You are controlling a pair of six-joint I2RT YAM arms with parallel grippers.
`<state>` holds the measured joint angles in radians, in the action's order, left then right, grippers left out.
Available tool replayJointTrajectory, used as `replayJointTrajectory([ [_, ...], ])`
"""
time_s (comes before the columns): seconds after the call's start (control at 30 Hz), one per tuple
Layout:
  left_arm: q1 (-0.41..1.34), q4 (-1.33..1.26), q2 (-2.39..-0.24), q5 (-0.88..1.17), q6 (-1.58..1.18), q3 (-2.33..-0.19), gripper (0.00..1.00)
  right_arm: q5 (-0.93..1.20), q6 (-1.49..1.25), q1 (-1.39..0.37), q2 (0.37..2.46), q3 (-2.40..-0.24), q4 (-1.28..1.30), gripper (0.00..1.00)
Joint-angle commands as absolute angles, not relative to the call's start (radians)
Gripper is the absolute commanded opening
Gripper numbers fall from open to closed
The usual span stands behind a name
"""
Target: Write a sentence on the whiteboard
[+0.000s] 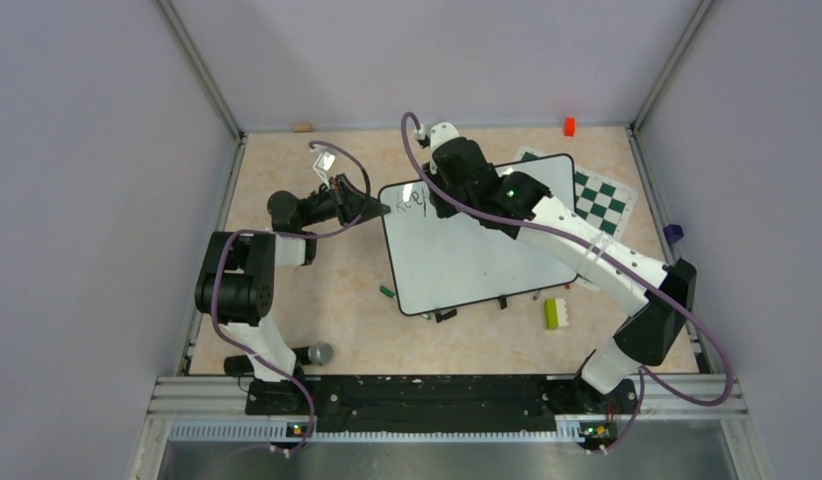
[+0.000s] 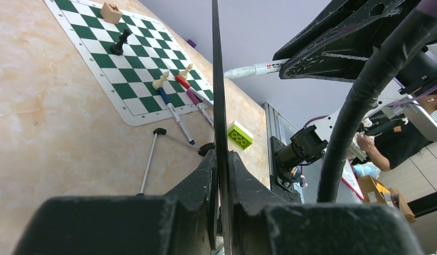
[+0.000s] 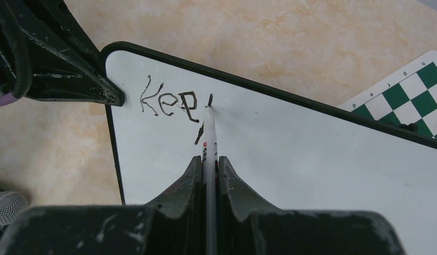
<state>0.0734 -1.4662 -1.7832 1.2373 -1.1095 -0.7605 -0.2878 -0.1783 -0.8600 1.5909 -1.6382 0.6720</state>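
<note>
The whiteboard (image 1: 477,260) lies tilted in the middle of the table, white with a thin black rim. My left gripper (image 1: 382,210) is shut on its left edge, and the left wrist view shows the board edge-on (image 2: 216,79) between the jaws (image 2: 221,155). My right gripper (image 3: 208,159) is shut on a white marker (image 3: 209,133) whose tip touches the board (image 3: 322,159). The sentence (image 3: 168,102) is a few dark letters starting with "K" near the top left corner, with a short stroke at the tip. The top view shows the writing (image 1: 415,203) beside the right gripper (image 1: 434,203).
A green-and-white chess mat (image 1: 605,197) lies under the board's far right corner, with chess pieces and pens (image 2: 176,114) on and beside it. A green brick (image 1: 552,313), an orange block (image 1: 569,126), a small green piece (image 1: 387,291) and a microphone (image 1: 317,352) lie around.
</note>
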Motion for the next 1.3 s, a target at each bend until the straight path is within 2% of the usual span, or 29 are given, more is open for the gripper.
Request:
replayJointTrajectory([
  [0.0, 0.077, -1.531, -1.771, 1.271, -1.08, -0.756, 0.1, -0.335, -0.169, -0.855, 1.567, -1.694, 0.627, 0.0],
  [0.7, 0.076, -1.527, -1.772, 1.271, -1.078, -0.756, 0.1, -0.409, -0.161, -0.854, 1.577, -1.681, 0.672, 0.0],
  [1.27, 0.077, -1.526, -1.77, 1.273, -1.078, -0.755, 0.1, -0.315, -0.147, -0.854, 1.565, -1.667, 0.72, 0.0],
])
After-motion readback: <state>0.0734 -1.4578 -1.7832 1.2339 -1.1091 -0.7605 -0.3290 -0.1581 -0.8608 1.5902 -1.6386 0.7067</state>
